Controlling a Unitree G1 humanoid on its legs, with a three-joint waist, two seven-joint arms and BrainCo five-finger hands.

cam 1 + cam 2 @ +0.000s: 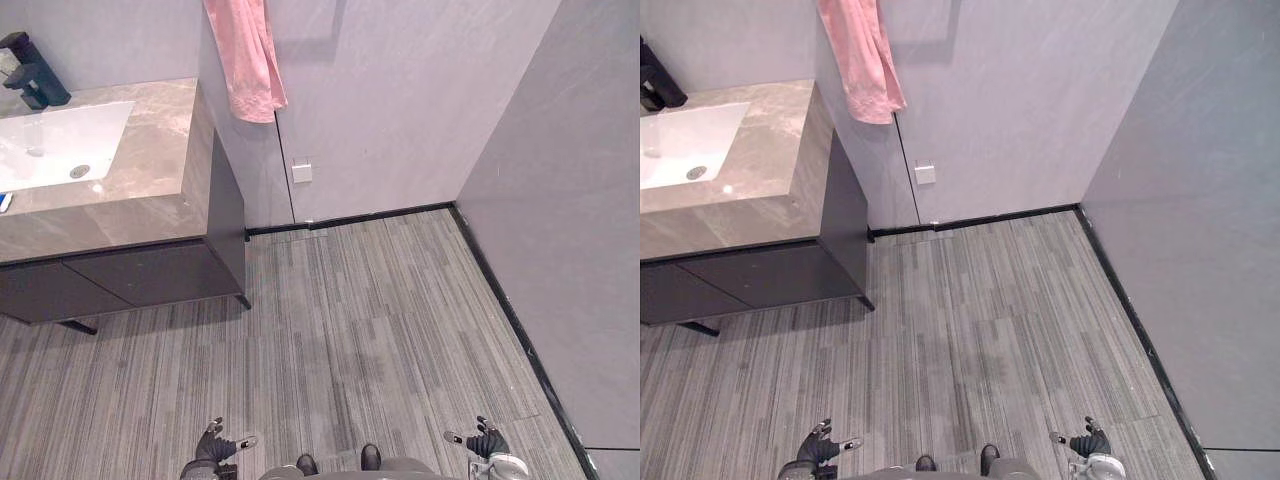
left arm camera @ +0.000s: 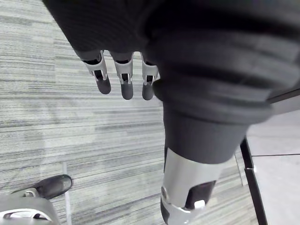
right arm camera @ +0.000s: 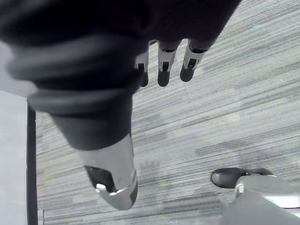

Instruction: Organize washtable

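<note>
The washtable (image 1: 155, 165) stands at the upper left, with a marble top over a dark cabinet (image 1: 130, 275). A white sink (image 1: 50, 145) is set into it, and a black faucet (image 1: 35, 75) rises behind the basin. A small blue item (image 1: 4, 202) lies on the counter at the view's left edge. A pink towel (image 1: 248, 60) hangs on the wall just right of the counter. My left hand (image 1: 215, 445) and right hand (image 1: 485, 440) hang low over the floor, far from the washtable. Both are open: relaxed fingers (image 2: 123, 79) and fingers (image 3: 164, 70) hold nothing.
Grey striped floor (image 1: 380, 320) stretches between me and the washtable. Grey walls close the back and the right side, with a black skirting (image 1: 500, 290) along them. A white wall socket (image 1: 302, 172) sits below the towel.
</note>
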